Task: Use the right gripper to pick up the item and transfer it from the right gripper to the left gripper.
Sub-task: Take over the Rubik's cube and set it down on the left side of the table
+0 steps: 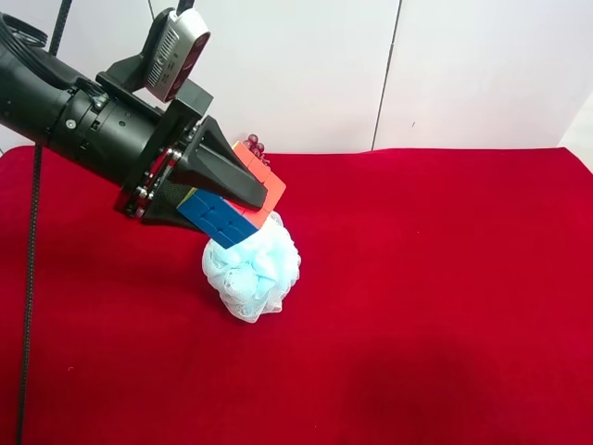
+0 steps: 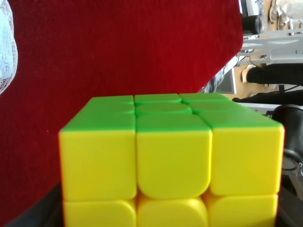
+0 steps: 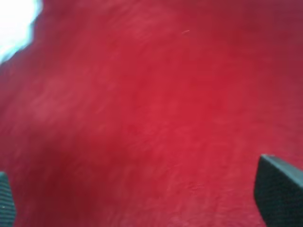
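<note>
The left tool (image 1: 243, 202) gripped the puzzle cube (image 1: 220, 219) above the bath puff (image 1: 252, 273); the right tool (image 3: 142, 194) hung released over the worktop (image 3: 165, 94).

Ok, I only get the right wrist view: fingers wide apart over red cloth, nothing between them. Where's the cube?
Observer: The puzzle cube is clamped in the left gripper, in the exterior high view.
Operator: Sure it's the left one?
Observer: Yes. The left wrist view is filled by the cube's yellow and green faces.
Operator: And the pale blur at my frame's edge?
Observer: Probably the light-blue bath puff. It sits on the red cloth, appearing just under the cube.
</note>
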